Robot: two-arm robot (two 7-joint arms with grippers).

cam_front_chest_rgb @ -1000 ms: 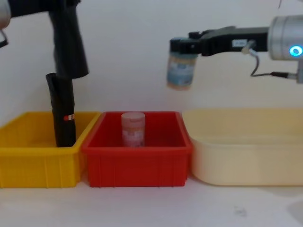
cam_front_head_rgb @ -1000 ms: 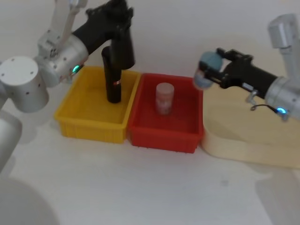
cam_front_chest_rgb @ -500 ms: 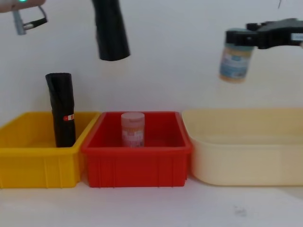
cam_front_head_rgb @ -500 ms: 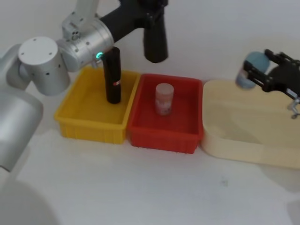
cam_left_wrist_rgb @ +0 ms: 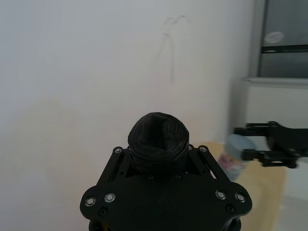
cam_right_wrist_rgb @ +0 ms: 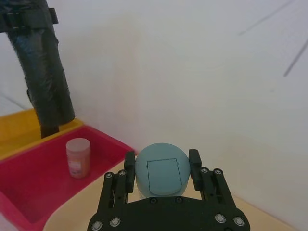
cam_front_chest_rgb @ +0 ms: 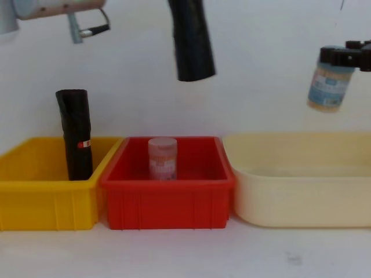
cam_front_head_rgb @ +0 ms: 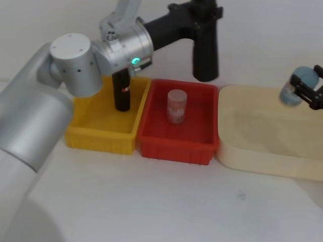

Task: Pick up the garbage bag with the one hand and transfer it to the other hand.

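**Left gripper has the garbage bag in the air; right gripper is on a bottle**

Head view: your left gripper is clamped on the top end of the garbage bag. The bag hangs near-upright over the back edge of the red bin and touches nothing below. A green ring glows on that arm. A stickered roll stands in the yellow bin, and a jar stands in the red bin. Your right gripper is at the right edge over the cream tub, closed around a blue-capped bottle. The bins and tub sit side by side on the white desk.

Left wrist view: the gripper is closed snug on both sides of the garbage bag, whose crumpled end pokes out past the gripper body. The right gripper and its bottle show farther off.

Right wrist view: both fingers press on the sides of the bottle's cap. The garbage bag hangs well apart from it, beyond the red bin, with the left gripper at its top.

Chest view: the garbage bag hangs high above the red bin and well clear of the jar, its lower end tilted slightly toward your right. The bottle hangs from the right gripper above the cream tub. The stickered roll leans a little in the yellow bin.
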